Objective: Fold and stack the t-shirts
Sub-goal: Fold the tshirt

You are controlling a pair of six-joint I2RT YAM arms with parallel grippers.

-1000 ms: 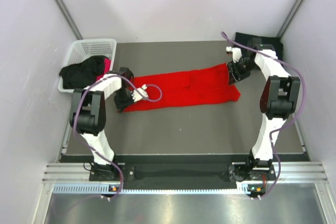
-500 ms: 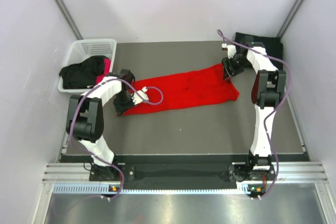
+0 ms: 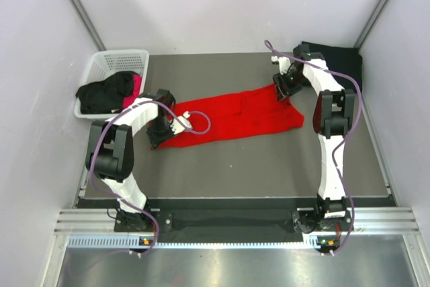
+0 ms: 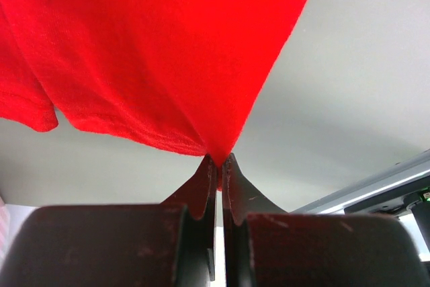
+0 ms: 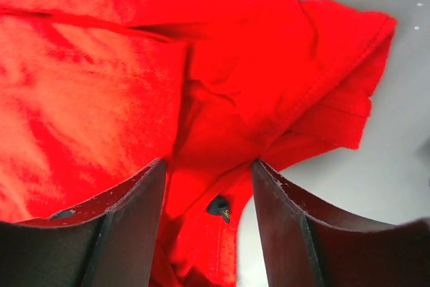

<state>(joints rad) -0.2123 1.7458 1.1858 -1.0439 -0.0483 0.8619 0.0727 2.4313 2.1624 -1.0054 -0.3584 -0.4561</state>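
Pinching a corner of the red t-shirt point(image 3: 235, 115), the left jaws were pressed together; the right jaws stood spread over that t-shirt's opposite end.

White lattice basket point(image 3: 111, 62) at grey table's point(image 3: 235, 166) far-left corner

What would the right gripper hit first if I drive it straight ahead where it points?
The red t-shirt: the right gripper is open and bunched red cloth fills the line between its jaws. Depth is unclear, but the cloth looks close.
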